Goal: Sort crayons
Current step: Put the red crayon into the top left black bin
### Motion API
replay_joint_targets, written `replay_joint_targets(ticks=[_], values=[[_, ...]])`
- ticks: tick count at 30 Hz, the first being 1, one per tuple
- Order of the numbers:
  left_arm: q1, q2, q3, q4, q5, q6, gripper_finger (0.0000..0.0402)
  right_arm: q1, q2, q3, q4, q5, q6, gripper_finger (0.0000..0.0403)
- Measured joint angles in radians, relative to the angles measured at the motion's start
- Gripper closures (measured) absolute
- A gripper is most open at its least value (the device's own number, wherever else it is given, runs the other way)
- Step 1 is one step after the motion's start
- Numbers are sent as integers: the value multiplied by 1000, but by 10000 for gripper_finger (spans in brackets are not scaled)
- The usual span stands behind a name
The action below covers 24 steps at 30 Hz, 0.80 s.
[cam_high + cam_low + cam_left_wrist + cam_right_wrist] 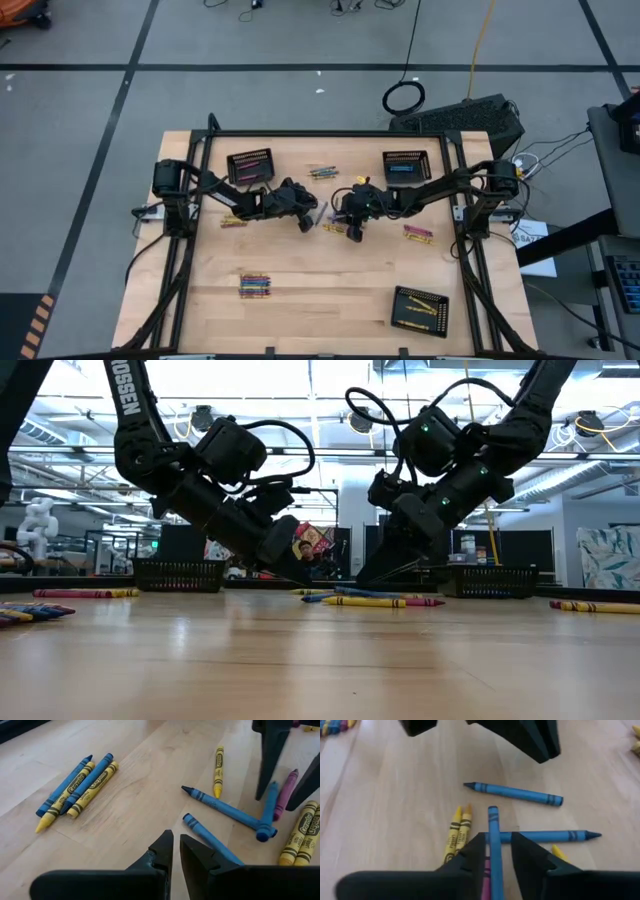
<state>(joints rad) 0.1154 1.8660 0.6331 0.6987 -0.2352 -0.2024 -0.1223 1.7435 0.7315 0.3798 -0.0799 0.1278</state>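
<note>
While the right gripper [492,851] is seen part open astride a thin blue wax crayon [493,827] running lengthwise out between its fingers on the pale wooden table [395,795], farther off the left gripper [176,851], nearly closed, is held empty.

Three baskets sit on the table [330,290] — one [250,166] near the far-left corner, one [406,167] near the far-right corner, one [420,311] at the near-right corner. Crayons lie in clusters: mid-table [338,229] between the two grippers, far-centre [322,173], right edge [418,234], left [233,221], and near-left [255,286].
</note>
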Motion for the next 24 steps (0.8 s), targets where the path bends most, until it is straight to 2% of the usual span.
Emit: replay_joint_targets(ticks=[4,7,9,11,15,18,24], values=[[0,0,0,0,0,0,357,-1,-21,0,-14,0,-12,271],[-3,0,0,0,0,0,357,-2,-74,0,-61,6,-29,256],[-7,0,0,0,0,0,357,-4,-120,0,-114,45,-29,254],[-13,0,0,0,0,0,357,-10,-165,0,-187,130,-15,254],[-22,12,0,23,0,-1,357,-46,-201,0,-314,284,38,275],[-29,53,3,78,0,-2,357,-80,-188,0,-379,321,76,303],[-39,128,44,105,0,-1,357,-113,-136,-18,-393,316,99,370]])
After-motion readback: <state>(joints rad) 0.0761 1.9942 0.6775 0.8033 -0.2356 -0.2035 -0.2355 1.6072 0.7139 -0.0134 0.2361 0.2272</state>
